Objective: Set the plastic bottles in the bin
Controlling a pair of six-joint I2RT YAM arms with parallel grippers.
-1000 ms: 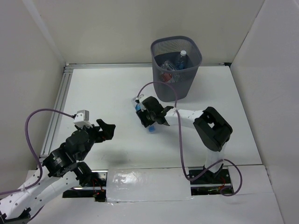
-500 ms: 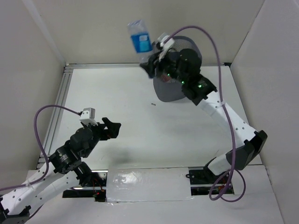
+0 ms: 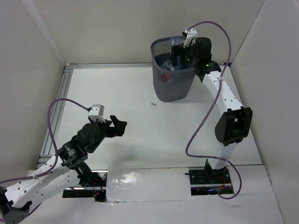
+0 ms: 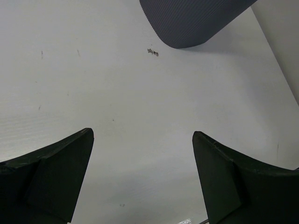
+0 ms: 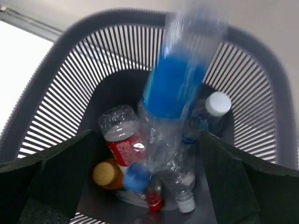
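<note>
Both jaws of the left gripper (image 3: 117,128) are standing spread, gripping nothing, above the table (image 3: 140,98) at the overhead view's lower left. Toward the upper right, the right gripper (image 3: 176,57) is hanging wide open over the bin (image 3: 170,88). A blurred blue-labelled bottle (image 5: 175,86) is showing between its fingers, ungripped, above other plastic bottles (image 5: 122,140) lying inside.

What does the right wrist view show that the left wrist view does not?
Right wrist only: the inside of the bin, a blurred blue-labelled bottle framed by the open right gripper, above a red-labelled bottle and others on the bottom. Left wrist only: the table, a small dark mark, the bin's outer wall, the open left gripper. Both: the bin.
</note>
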